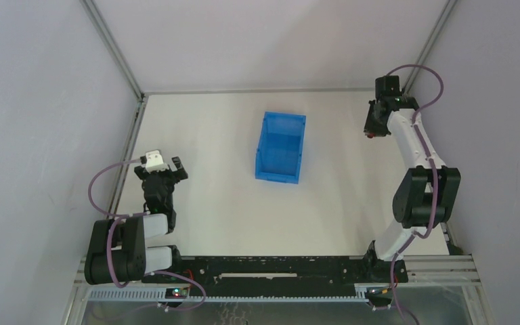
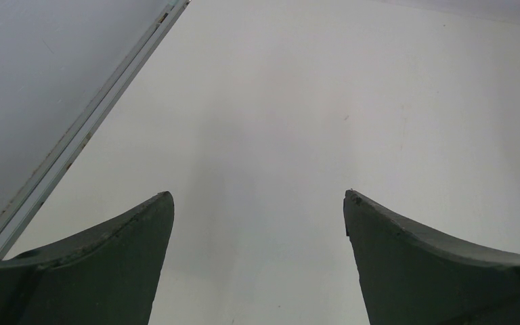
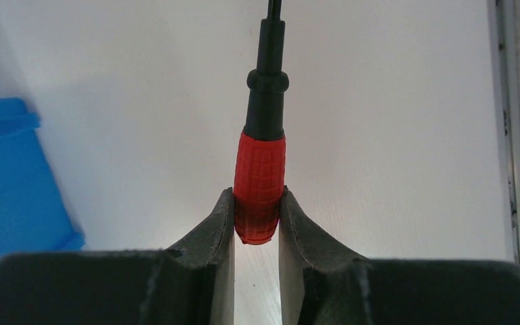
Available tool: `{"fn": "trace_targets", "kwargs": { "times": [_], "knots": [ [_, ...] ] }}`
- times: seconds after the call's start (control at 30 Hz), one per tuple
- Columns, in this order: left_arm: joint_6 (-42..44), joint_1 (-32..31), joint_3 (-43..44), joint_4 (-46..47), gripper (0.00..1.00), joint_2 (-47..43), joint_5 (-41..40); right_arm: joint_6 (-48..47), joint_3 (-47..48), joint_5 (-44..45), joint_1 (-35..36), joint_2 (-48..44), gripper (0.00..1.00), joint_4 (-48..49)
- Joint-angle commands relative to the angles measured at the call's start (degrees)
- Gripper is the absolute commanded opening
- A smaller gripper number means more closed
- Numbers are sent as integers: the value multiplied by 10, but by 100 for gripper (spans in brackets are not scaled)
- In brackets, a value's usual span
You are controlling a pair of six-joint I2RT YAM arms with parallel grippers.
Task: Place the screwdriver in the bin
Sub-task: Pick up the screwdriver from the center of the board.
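The blue bin [image 1: 281,147] stands on the white table, in the middle towards the back. Its corner shows at the left of the right wrist view [image 3: 10,186]. My right gripper [image 3: 258,196] is shut on the red handle of the screwdriver [image 3: 261,183]; the black shaft points away from the jaws. In the top view the right gripper [image 1: 372,130] is at the back right, to the right of the bin, with a bit of red at its tip. My left gripper [image 2: 257,203] is open and empty over bare table at the left [image 1: 166,172].
Metal frame rails run along the table's left edge [image 2: 81,132] and right edge [image 3: 508,135]. Grey walls enclose the table on three sides. The arm bases and a black rail [image 1: 271,267] sit at the near edge.
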Motion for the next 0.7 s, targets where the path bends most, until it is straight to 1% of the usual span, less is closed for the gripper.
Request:
{"fn": "trace_targets", "kwargs": {
  "times": [0.0, 0.3, 0.43, 0.53, 0.67],
  "knots": [
    [8, -4, 25, 21, 100, -10, -3, 13, 45, -13, 11, -58, 1, -34],
    [9, -5, 25, 21, 100, -10, -2, 6, 101, -87, 90, -106, 2, -37],
    [9, -4, 25, 21, 100, -10, -2, 0, 135, -88, 145, -109, 2, -27],
    [8, -4, 24, 21, 100, -10, -3, -4, 156, -115, 181, -106, 2, -11],
    [8, -4, 25, 21, 100, -10, -3, -8, 187, -126, 223, -92, 2, 7]
  ]
}}
